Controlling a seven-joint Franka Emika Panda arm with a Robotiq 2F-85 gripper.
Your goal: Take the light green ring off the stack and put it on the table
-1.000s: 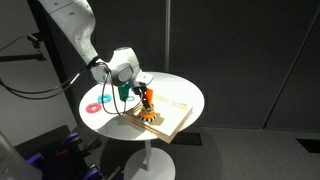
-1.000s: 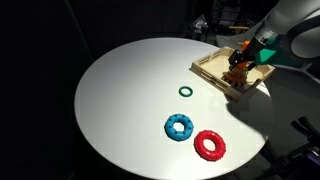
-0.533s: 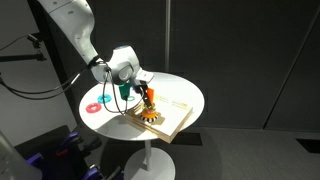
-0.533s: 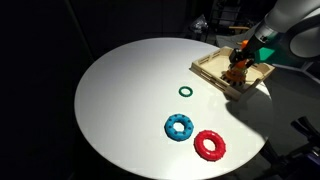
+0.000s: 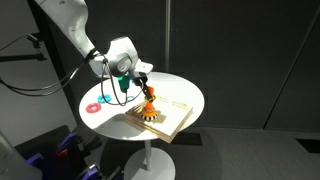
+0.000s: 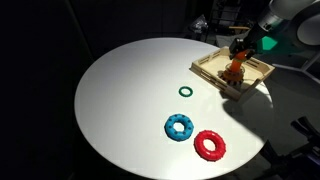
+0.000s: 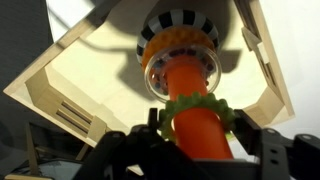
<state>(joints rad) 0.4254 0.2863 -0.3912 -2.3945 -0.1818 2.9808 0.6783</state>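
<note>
The stack is an orange peg (image 7: 188, 72) with striped, orange and clear rings (image 7: 178, 35) at its foot, on a tan wooden board (image 7: 80, 75). The light green ring (image 7: 215, 106) sits high on the peg, pinched between my gripper's (image 7: 197, 130) two fingers. In both exterior views the gripper (image 5: 142, 80) (image 6: 244, 46) hangs above the peg (image 5: 148, 103) (image 6: 234, 68) on the board (image 5: 172, 116) (image 6: 212, 68). The board lies on the round white table (image 5: 185, 92) (image 6: 130, 100).
A blue ring (image 6: 179, 126), a red ring (image 6: 209, 145) and a small dark green ring (image 6: 185, 91) lie loose on the table. In an exterior view the loose rings (image 5: 93, 106) lie to the left of the board. The surroundings are dark.
The gripper has risen along the peg, taking the light green ring up from the foot of the stack. The loose rings have not moved.
</note>
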